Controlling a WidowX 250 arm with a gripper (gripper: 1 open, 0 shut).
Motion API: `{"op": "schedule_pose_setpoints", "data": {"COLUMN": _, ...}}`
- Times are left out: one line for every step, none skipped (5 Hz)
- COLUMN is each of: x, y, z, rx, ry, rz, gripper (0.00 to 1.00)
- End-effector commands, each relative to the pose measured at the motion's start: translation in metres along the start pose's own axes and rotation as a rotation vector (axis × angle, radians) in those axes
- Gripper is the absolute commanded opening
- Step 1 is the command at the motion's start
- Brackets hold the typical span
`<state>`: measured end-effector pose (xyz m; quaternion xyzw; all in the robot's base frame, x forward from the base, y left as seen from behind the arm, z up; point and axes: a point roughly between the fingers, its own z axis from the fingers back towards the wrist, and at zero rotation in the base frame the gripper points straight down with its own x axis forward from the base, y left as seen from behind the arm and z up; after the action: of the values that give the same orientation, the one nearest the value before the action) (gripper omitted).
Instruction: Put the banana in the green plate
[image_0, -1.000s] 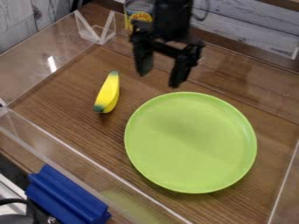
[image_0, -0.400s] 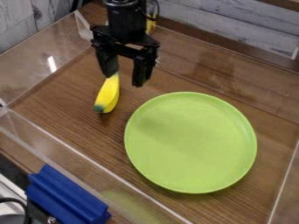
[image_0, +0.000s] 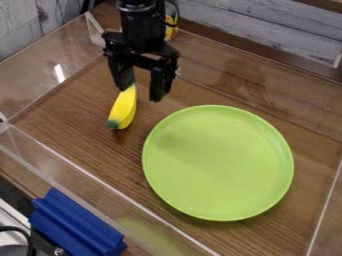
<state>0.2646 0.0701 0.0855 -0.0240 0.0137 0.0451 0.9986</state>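
A small curved yellow banana (image_0: 122, 108) lies on the wooden table, left of the large lime-green plate (image_0: 218, 161). The plate is bare. My black gripper (image_0: 140, 88) hangs just above the banana's far end, pointing down, its two fingers spread open with nothing between them. One finger tip sits near the banana's upper tip; whether it touches cannot be told.
Clear acrylic walls (image_0: 54, 60) fence the table at the left, back and front. A blue block (image_0: 74, 230) sits at the front left, outside the front wall. White wooden planks behind.
The gripper has travelled left from above the plate's far edge to over the banana, staying open. Banana and plate have not moved.
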Motion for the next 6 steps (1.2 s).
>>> {"op": "schedule_pose_setpoints", "data": {"x": 0.004, "y": 0.006, "z": 0.003, "rx": 0.003, "ry": -0.033, "rz": 0.004, "gripper": 1.00}}
{"op": "schedule_pose_setpoints", "data": {"x": 0.004, "y": 0.008, "z": -0.002, "rx": -0.003, "ry": -0.025, "rz": 0.005, "gripper": 1.00}}
{"op": "schedule_pose_setpoints", "data": {"x": 0.004, "y": 0.012, "z": -0.007, "rx": -0.008, "ry": -0.018, "rz": 0.005, "gripper": 1.00}}
{"op": "schedule_pose_setpoints", "data": {"x": 0.003, "y": 0.015, "z": -0.012, "rx": -0.014, "ry": -0.014, "rz": 0.005, "gripper": 1.00}}
{"op": "schedule_pose_setpoints", "data": {"x": 0.003, "y": 0.018, "z": -0.017, "rx": -0.024, "ry": -0.010, "rz": 0.006, "gripper": 1.00}}
{"op": "schedule_pose_setpoints", "data": {"x": 0.002, "y": 0.021, "z": -0.020, "rx": -0.034, "ry": -0.007, "rz": 0.005, "gripper": 1.00}}
